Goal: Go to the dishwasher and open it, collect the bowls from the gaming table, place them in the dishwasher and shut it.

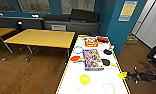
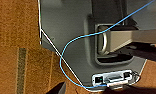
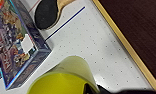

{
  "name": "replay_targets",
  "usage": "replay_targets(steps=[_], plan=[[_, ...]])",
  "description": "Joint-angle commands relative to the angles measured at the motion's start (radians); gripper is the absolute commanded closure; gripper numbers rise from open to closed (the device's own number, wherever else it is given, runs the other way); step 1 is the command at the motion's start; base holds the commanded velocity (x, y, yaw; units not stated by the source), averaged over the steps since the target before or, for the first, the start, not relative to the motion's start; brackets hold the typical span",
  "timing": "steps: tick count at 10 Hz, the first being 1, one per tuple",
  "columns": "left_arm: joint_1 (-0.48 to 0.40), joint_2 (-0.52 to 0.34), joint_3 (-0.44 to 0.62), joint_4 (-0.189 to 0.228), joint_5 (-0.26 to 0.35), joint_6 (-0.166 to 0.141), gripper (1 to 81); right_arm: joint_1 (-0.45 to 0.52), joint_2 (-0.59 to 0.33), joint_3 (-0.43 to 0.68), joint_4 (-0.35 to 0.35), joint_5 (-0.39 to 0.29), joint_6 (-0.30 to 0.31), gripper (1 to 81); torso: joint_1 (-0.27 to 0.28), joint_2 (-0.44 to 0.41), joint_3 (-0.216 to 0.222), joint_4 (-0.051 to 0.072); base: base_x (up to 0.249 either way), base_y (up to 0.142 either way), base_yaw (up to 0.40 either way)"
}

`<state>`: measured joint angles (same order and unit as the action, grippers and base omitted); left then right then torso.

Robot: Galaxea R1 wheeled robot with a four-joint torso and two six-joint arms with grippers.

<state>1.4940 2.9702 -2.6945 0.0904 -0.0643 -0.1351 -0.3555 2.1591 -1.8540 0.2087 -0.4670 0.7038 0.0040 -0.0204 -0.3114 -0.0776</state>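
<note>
Bowls: you get one yellow bowl (image 1: 122, 75) (image 3: 69, 75), smooth plastic and cut off in the right wrist view, at the right edge of the white table (image 1: 94, 82). A second yellow bowl (image 1: 84, 79) sits on that table's near end beside a faint round rim (image 1: 108, 87) that is too pale to identify. The right claw (image 1: 127, 75) is clamped on the first bowl's rim, and you can't tell the left claw's state.
</note>
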Motion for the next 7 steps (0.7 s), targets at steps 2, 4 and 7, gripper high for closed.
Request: replay_targets(steps=[2, 4, 7], plan=[[-0.005, 0.004, 0.005, 0.005, 0.047, 0.000, 1.0, 0.286, -0.426, 0.410, -0.029, -0.280, -0.036, 81.1, 0.000, 0.000, 0.000, 0.000, 0.000, 0.000, 0.000], [-0.011, 0.006, 0.007, 0.006, 0.047, 0.002, 1.0, 0.234, -0.590, 0.597, -0.038, -0.283, -0.148, 81.1, 0.000, 0.000, 0.000, 0.000, 0.000, 0.000, 0.000], [-0.022, -0.009, 0.007, 0.006, 0.047, 0.000, 1.0, 0.134, -0.753, 0.771, -0.028, -0.329, -0.245, 81.1, 0.000, 0.000, 0.000, 0.000, 0.000, 0.000, 0.000]])
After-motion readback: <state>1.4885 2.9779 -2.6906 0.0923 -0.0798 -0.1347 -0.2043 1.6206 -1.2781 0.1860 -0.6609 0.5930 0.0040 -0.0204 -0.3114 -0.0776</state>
